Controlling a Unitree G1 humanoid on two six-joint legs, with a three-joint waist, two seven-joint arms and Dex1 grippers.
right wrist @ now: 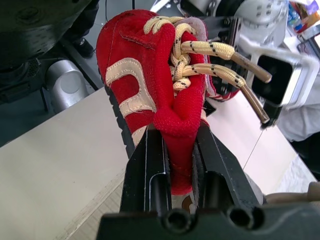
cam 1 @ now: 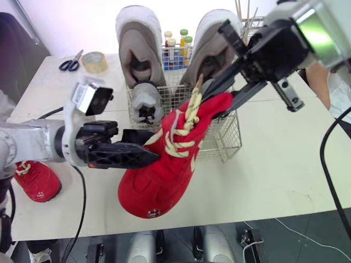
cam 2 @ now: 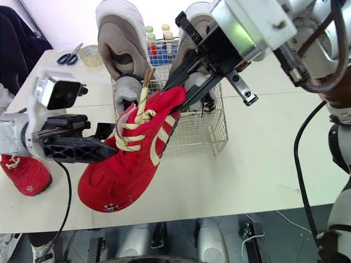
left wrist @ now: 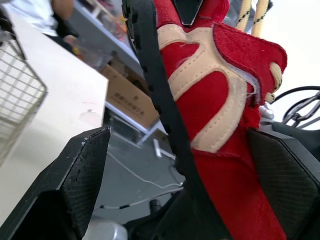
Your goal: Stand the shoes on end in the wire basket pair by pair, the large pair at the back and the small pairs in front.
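The right hand [cam 1: 217, 99] was clamped on the heel of the red shoe [cam 1: 164, 170], which hung toe-down, slanting, just in front of the wire basket [cam 1: 226, 138]; the left hand [cam 1: 143, 147] straddled its middle, open

A robotics lab or test workshop, not a home: a plain pale counter [cam 1: 285, 164] stands over a bare floor, and a loose black cable [cam 1: 322, 164] trails across its right side. At the upper left lie blue-handled scissors [cam 1: 70, 63] and a roll of beige tape [cam 1: 94, 61]. Top centre, behind the wire basket [cam 1: 227, 134], stands a rack of tubes with coloured caps [cam 1: 176, 48]. A brown cardboard box [left wrist: 131, 97] sits below the counter's edge
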